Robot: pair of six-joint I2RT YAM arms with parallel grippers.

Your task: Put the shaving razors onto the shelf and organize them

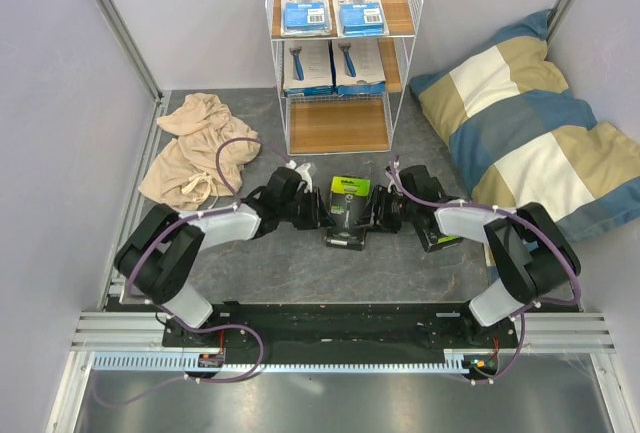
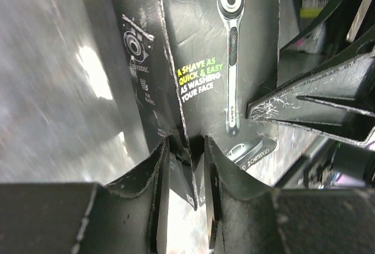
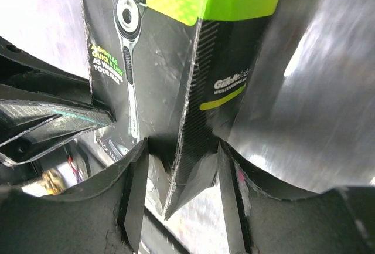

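Two-handed shift, I judge; the black-and-green box (image 1: 347,196) stands just in front of the shelf (image 1: 413,53); left gripper (image 2: 186,148) pinches one edge, right gripper (image 3: 183,151) clamps the other; next both grippers let go of it.

- Shelf (image 1: 338,125): white wire rack w/ three light-brown wood boards. I see it upright at the far side of the table, approx. centre.
- Top board: first blister card (image 1: 305,6) and second blister card (image 1: 358,6), white-and-blue, flat, side by side.
- Middle board: first white pack (image 1: 307,65) and second white pack (image 1: 358,65), larger, blue razors on front, side by side.
- Black-green box (image 1: 348,211): in front of the shelf, green band at the far end, razor pic + "SHAVE AS QUICK & EASY" on the black face. Left gripper (image 2: 186,145) and right gripper (image 3: 183,145) each pinch one edge. I cannot tell if it touches the table.
- Second black-green box (image 1: 440,240): on the table at the right, partly hidden under the right arm.
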